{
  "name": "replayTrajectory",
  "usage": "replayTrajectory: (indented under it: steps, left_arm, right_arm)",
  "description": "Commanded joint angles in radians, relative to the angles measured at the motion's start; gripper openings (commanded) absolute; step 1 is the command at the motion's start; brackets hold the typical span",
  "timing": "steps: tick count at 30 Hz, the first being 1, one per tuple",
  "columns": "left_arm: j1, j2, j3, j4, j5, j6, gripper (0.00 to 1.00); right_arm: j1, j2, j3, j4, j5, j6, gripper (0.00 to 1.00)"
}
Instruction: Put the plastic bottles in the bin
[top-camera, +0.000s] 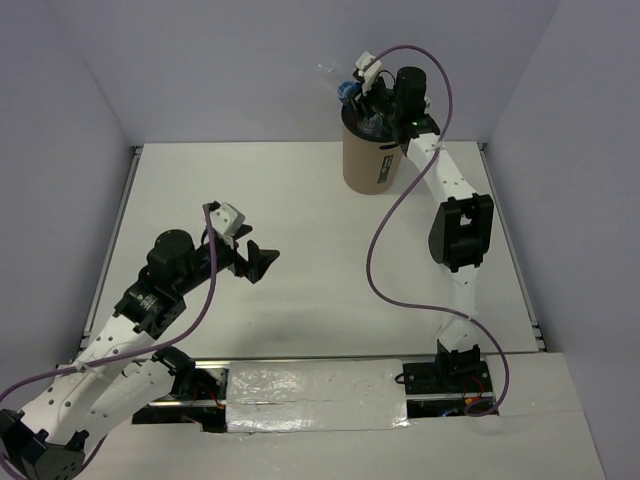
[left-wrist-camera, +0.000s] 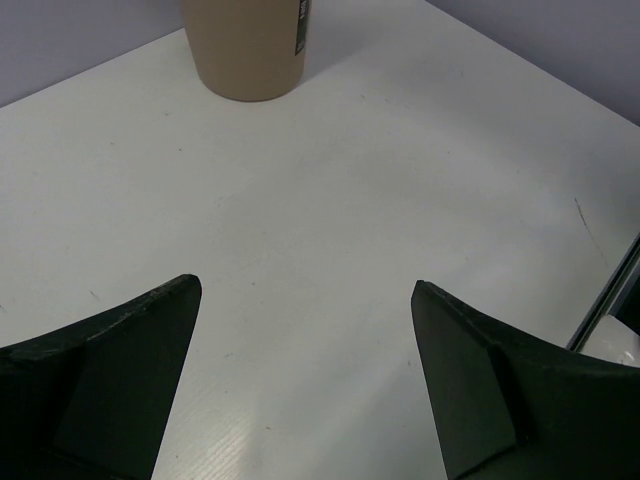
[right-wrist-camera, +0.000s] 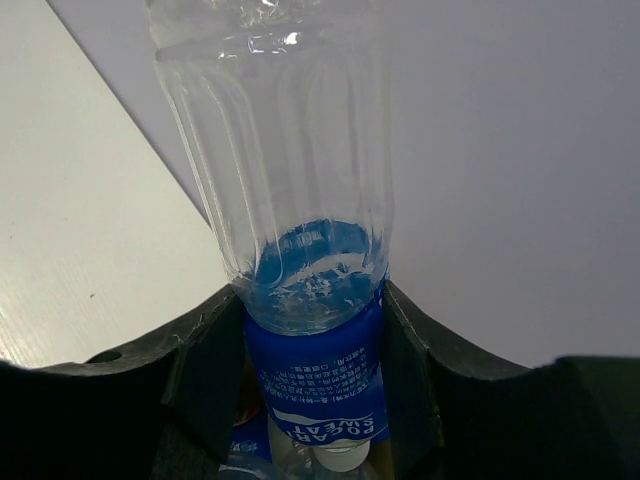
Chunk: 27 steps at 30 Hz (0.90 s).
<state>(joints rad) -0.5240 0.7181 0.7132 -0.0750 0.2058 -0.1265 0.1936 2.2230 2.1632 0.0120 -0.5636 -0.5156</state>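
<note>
The tall tan bin (top-camera: 370, 157) stands at the back of the table; its lower part shows in the left wrist view (left-wrist-camera: 245, 45). My right gripper (top-camera: 360, 95) is over the bin's mouth, shut on a clear plastic bottle with a blue label (right-wrist-camera: 310, 260), cap end down towards the bin. In the right wrist view the fingers (right-wrist-camera: 205, 370) press both sides of the label. More bottles (top-camera: 372, 125) lie inside the bin. My left gripper (top-camera: 258, 262) is open and empty above bare table, well in front and left of the bin.
White table (top-camera: 300, 210) with raised metal edges left and right, grey walls behind. A purple cable (top-camera: 385, 230) loops from the right arm over the table. Taped front edge (top-camera: 310, 395) lies between the arm bases.
</note>
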Motion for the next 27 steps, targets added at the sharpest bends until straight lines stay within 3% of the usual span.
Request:
replayTrajectory:
  steps: [1, 6, 16, 20, 27]
  left_arm:
    - [0.005, -0.029, 0.003, 0.040, 0.030, 0.021, 0.99]
    - [0.004, -0.032, 0.006, 0.040, 0.044, 0.018, 0.99]
    - [0.005, -0.048, 0.002, 0.044, 0.061, 0.013, 0.99]
    - [0.005, -0.049, 0.003, 0.044, 0.067, 0.014, 0.99]
    - [0.005, -0.043, 0.003, 0.044, 0.070, 0.014, 0.99]
  right_arm:
    - [0.004, -0.095, -0.029, -0.040, 0.045, -0.061, 0.40]
    - [0.007, -0.112, -0.037, -0.044, 0.048, -0.035, 0.50]
    - [0.006, -0.057, 0.023, -0.069, 0.002, 0.150, 0.51]
    - [-0.005, -0.051, 0.015, -0.047, 0.024, 0.192, 0.61]
    - [-0.036, -0.054, -0.002, -0.024, 0.010, 0.253, 0.68]
